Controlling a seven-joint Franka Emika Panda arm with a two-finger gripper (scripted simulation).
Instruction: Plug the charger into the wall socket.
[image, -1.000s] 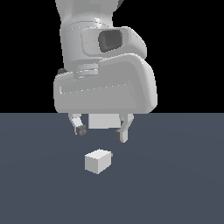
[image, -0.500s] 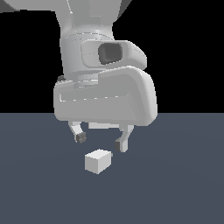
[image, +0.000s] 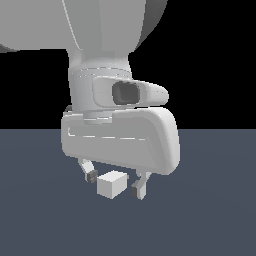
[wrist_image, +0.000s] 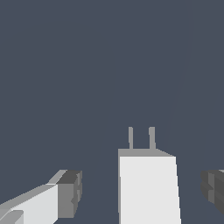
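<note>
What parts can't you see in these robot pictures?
- The wall socket: in neither view. In the exterior view the arm's big body may hide it; that cannot be told.
- The charger: only a bit of its prongs shows in the exterior view; in the wrist view the picture's edge cuts off its body.
- The gripper: both fingers are clipped by the wrist view's edges.
- Finger-to-charger contact: gaps show on both sides in the wrist view.

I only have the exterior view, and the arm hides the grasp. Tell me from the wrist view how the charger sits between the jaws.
Observer: The charger lies between the open jaws. Dark surface shows on both sides, so neither of the pads touches it.
Operator: Report where the prongs point.
Observer: Two thin prongs stick out of its far face, pointing to the top of the wrist view.
Operator: Check for the socket.
Observer: No wall socket shows in the wrist view.
</note>
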